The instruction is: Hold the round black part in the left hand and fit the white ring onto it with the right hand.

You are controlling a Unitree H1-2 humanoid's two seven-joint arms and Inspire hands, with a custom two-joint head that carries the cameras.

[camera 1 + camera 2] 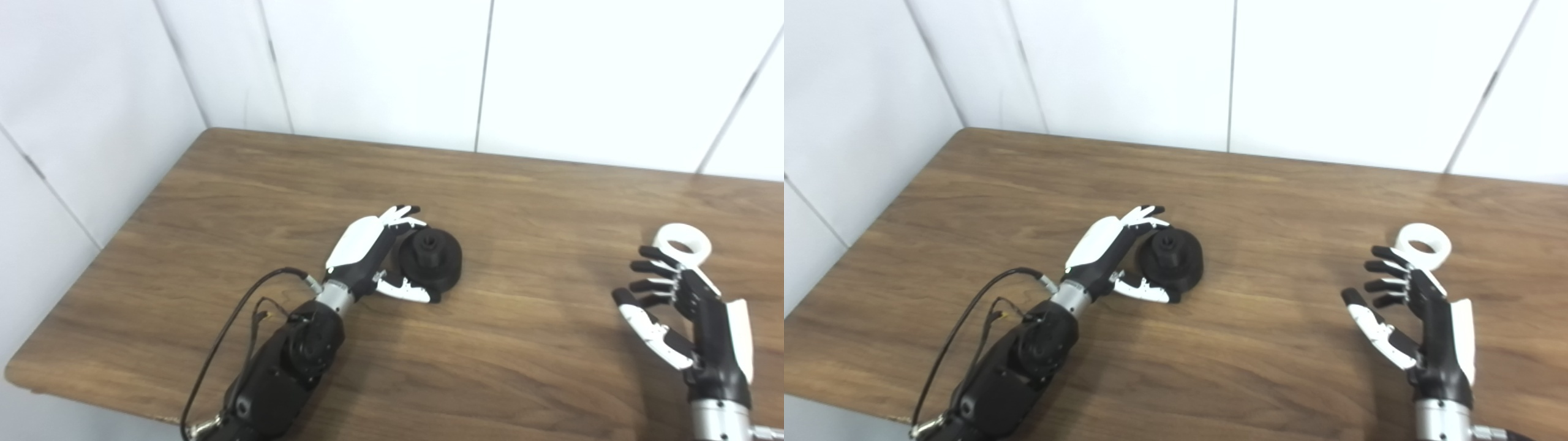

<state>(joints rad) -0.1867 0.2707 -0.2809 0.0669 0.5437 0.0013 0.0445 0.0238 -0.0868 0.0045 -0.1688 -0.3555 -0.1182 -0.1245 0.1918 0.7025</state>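
Observation:
The round black part (pixel 433 258) rests on the wooden table (pixel 502 343) near its middle, with a raised hub on top. My left hand (pixel 367 254) is cupped around its left side. The fingers (pixel 405 215) stretch almost straight past the far left rim, and the thumb lies along the near rim. The hand is open, and the part sits on the table. The white ring (pixel 681 242) lies flat at the right. My right hand (pixel 670 306) hovers just in front of it, partly closed, palm to the left, with its fingertips close to the ring's near edge.
White wall panels (pixel 380 61) stand behind the table and along its left side. The table's near edge (pixel 92 398) runs along the bottom left. A black cable (pixel 220 343) loops off my left forearm.

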